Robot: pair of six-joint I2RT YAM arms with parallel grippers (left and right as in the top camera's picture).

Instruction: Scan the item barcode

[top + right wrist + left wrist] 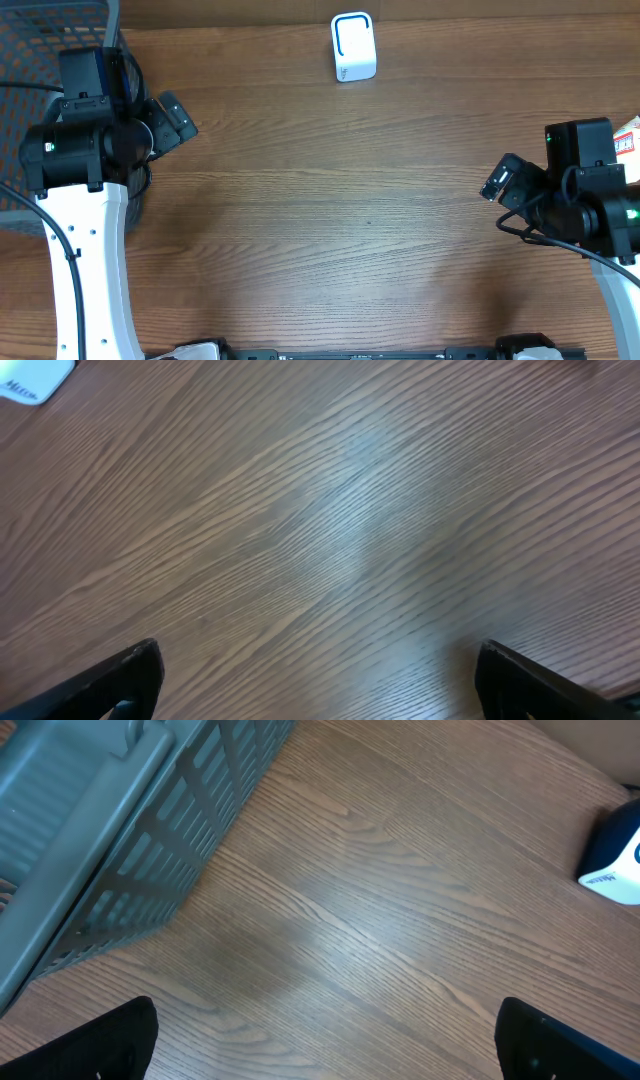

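**Both end effectors hanging open over bare bench; item sitting at the right edge**

Nearest the robot, the two arms are reaching in from the lower corners over the wooden bench [330,220]. The left end effector [172,120] is standing with its fingers [100,1045] wide apart, gripping nothing and showing only wood grain between them in its wrist view. The right end effector [500,180] is likewise spread fully, with its fingers [110,680] sitting at the two lower corners of its own view and nothing between them.

The red-and-white item [627,140] is lying at the far right edge of the bench, just beside the right arm. It is showing as a pale face with a red patch. The frame edge is cutting it off and the arm is covering part of it, so no barcode is showing.

A grey slatted basket [30,60] is sitting at the left, reaching into the far left corner, touching the bench along its lower wall [120,850]. The left arm is hiding much of its inside, and I cannot tell what it is holding.

Farthest away, a white device [353,45] with a blue outline on top is standing near the bench's far edge, well apart from both end effectors. The left wrist view is catching only its corner [615,865], and its small lettering is too blurred to read.
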